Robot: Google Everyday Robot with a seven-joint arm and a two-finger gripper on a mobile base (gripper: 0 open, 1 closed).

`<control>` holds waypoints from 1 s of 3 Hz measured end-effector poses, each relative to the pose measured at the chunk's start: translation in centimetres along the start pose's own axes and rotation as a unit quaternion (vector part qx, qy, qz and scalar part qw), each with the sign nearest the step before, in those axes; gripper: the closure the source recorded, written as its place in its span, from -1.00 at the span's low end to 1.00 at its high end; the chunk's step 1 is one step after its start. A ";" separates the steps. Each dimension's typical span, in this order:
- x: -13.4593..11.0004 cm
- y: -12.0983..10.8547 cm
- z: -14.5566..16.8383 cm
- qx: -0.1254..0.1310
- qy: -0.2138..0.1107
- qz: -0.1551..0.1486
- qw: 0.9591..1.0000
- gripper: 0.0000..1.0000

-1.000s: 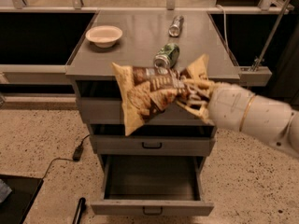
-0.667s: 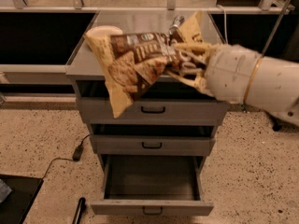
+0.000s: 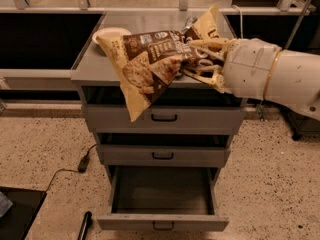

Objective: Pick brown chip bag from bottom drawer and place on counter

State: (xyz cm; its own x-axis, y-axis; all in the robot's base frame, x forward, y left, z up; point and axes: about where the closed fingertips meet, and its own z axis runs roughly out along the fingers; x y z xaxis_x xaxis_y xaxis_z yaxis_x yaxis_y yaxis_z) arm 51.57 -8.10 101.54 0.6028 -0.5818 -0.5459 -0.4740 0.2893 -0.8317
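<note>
**Chip bag held up over the grey surface**

The tool (image 3: 202,59) is on the right side of the picture, at the end of a fat white arm (image 3: 272,74) that reaches in from the right. Its two fingers are pressed tight on the right end of the brown chip bag (image 3: 150,66). They hold the bag by one end, so the rest of it droops. The long tan corner hangs down in front of the top drawer (image 3: 164,117).

The bag is up by the front edge of the surface (image 3: 87,66), the flat grey top of the cabinet. I cannot tell if it touches the surface yet. I think it is held this high so it can be set down on top.

The bottom drawer (image 3: 162,223) is pulled far out, and the part I can see inside is dark and bare. It looks like it was opened wide so the tool could reach in.

A white bowl (image 3: 111,32) sits at the back left of the surface, just behind the bag.

The bag has pale words on its dark brown middle and pictures of chips below them. The words are too small to read, so I cannot tell the brand.
</note>
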 end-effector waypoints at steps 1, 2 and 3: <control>4.0 -3.0 0.6 -0.013 0.028 -0.029 0.999 1.00; 8.5 -6.3 1.9 -0.042 0.062 -0.068 0.995 1.00; 10.3 -9.2 4.8 -0.067 0.061 -0.087 0.992 1.00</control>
State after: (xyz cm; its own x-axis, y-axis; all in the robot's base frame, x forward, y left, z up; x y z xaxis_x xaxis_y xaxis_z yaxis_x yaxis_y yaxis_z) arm 65.20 -13.16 103.06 0.6052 -0.7039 -0.3718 -0.4548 0.0776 -0.8872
